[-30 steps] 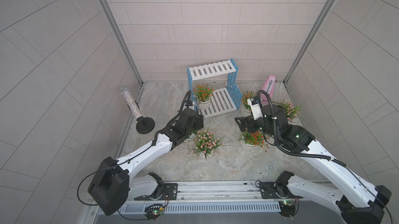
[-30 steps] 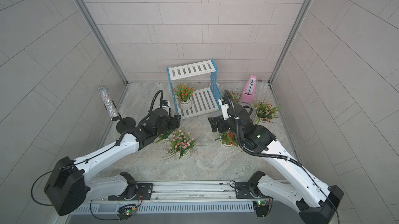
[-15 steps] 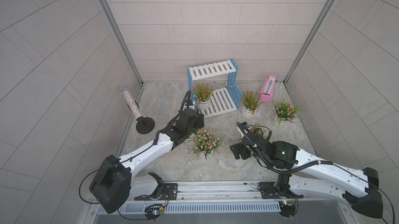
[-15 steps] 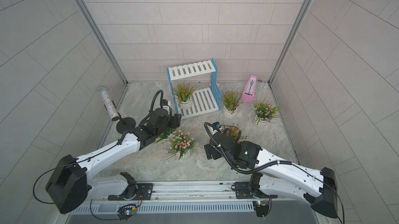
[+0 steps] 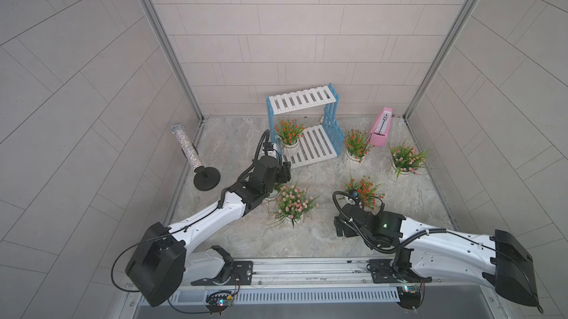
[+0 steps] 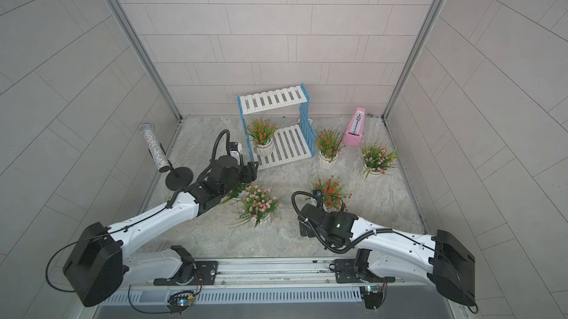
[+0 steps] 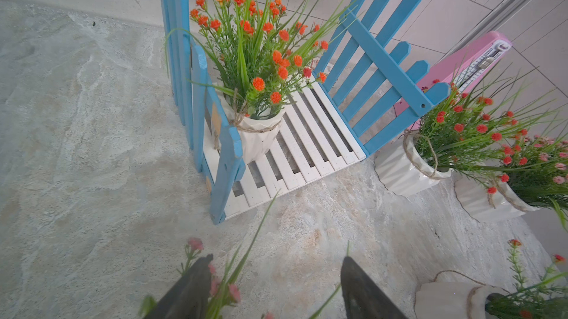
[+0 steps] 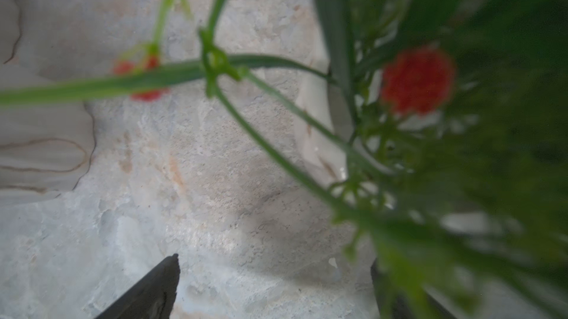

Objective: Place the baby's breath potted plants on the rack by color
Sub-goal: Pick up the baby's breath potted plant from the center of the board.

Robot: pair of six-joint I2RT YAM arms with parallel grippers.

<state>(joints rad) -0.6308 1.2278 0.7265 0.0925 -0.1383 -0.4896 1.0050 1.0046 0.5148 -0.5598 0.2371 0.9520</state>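
Your left gripper [image 7: 276, 259] holds its fingers apart around a pink-blossomed plant [image 7: 195, 244] (whether they grip the pot, you cannot tell). One orange-red plant [image 5: 289, 136] stands on the lower shelf of the rack [image 5: 317, 148]. Your right gripper [image 8: 275, 271] gapes wide beside a floor-standing orange-red plant [image 5: 364, 190].
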